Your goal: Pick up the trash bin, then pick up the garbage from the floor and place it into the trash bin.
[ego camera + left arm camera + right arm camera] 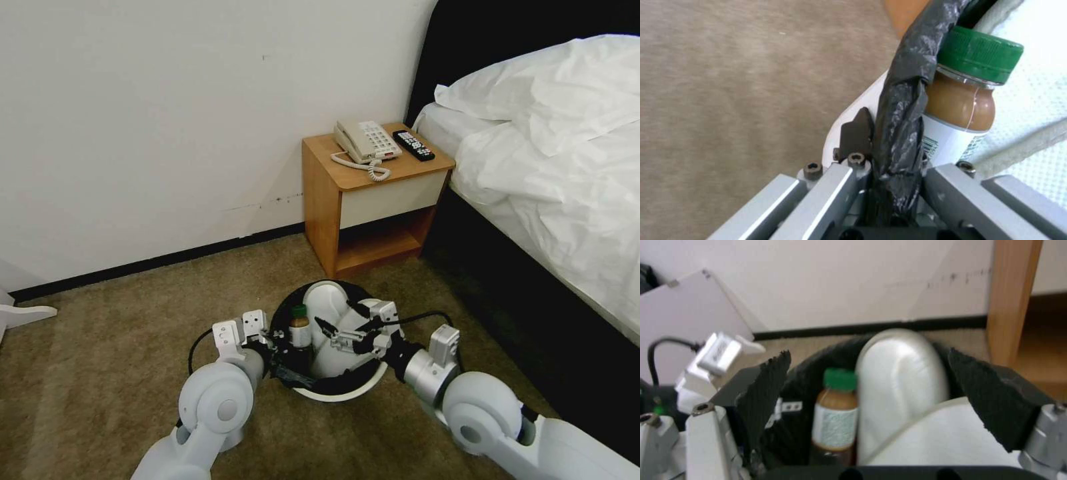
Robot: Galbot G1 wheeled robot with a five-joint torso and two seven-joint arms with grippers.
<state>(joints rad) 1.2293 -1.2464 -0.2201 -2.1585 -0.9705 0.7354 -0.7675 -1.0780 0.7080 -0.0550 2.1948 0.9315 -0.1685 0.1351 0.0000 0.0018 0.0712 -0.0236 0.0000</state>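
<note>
From the head camera, the trash bin sat low between the two arms, over the floor; the left gripper was at the bin's left rim, and the right gripper hung over the bin's mouth, directly above the white slipper standing on end inside; a bottle stood between the two claws; no litter lay on the carpet in sight, so the collecting looked far along, though whether more remained elsewhere I could not tell.

From the left wrist, the left gripper was pinched on the bin's edge, one finger outside against the white wall and the other inside the black bag; the bottle, green-capped with brown liquid, leaned just beyond the inner finger, touching the bag.

From the right wrist, the right gripper stood spread wide and held nothing, its pads flanking the view; the slipper and bottle sat side by side straight ahead of it, down in the bin.
</note>
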